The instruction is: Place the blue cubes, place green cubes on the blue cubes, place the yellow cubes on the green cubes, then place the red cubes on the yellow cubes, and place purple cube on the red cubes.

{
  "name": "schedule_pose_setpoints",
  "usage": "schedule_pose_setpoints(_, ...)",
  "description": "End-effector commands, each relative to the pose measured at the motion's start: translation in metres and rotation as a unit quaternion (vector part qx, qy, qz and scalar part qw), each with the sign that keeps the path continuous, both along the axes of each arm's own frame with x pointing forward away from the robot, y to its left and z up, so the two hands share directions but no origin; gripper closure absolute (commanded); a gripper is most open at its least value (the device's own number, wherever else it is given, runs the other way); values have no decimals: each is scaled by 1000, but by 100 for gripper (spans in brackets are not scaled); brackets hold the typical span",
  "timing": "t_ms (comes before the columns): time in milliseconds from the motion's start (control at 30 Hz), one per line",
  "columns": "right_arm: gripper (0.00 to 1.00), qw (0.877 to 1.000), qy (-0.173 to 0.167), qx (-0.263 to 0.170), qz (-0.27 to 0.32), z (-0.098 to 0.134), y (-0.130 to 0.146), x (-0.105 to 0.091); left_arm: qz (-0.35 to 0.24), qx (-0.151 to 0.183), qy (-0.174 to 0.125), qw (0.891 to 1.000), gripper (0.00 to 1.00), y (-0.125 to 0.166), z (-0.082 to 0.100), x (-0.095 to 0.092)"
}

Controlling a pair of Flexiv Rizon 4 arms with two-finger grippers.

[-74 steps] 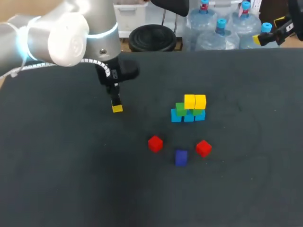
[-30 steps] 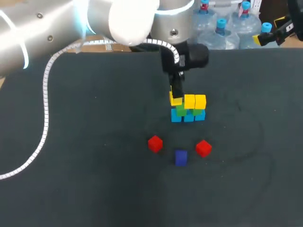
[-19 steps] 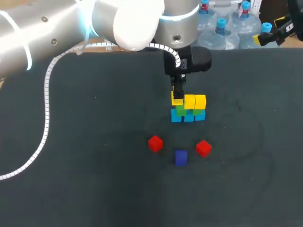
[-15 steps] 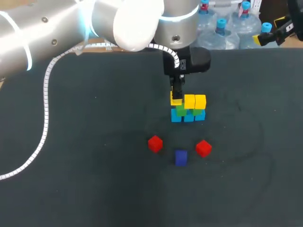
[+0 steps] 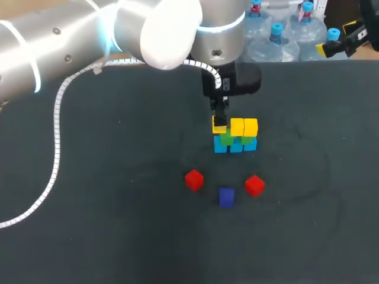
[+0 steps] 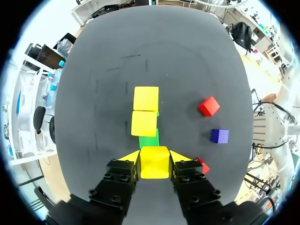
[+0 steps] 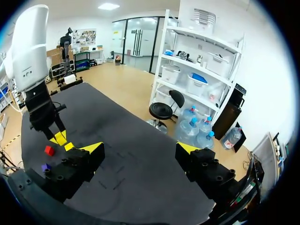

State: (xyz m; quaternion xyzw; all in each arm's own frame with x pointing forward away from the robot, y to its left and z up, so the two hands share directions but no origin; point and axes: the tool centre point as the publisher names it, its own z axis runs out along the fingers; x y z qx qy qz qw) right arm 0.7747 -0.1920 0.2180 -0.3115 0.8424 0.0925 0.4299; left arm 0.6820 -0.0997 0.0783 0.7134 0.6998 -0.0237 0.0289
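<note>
Left claw (image 6: 154, 155) grips a yellow cube (image 6: 154, 165) over the stack (image 5: 235, 137)
The cube is just over the end green cube (image 6: 149, 139), nearer the worktop's (image 5: 89, 207) far edge; two red cubes (image 5: 193, 180) and a purple cube (image 5: 226, 197) lie loose; right claw (image 7: 139, 152) gapes wide.

left wrist view: one red cube (image 6: 203, 165) mostly hidden behind a finger of the left gripper (image 6: 154, 158); green cube (image 6: 149, 140) half covered by the held yellow cube (image 6: 154, 165); blue cubes (image 5: 235, 146) fully hidden beneath them there.
</note>
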Motion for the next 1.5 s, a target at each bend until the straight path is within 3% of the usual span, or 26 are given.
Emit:
schedule_pose_setpoints(33, 0, 1000, -9, -10, -17, 0, 2, -3, -3, 2, 1, 1000, 100, -2, -2, 2)
schedule_pose_setpoints(1500, 0, 1000, -9, -10, -17, 0, 2, -3, -15, -3, 11, 1000, 100, -11, -19, 9)
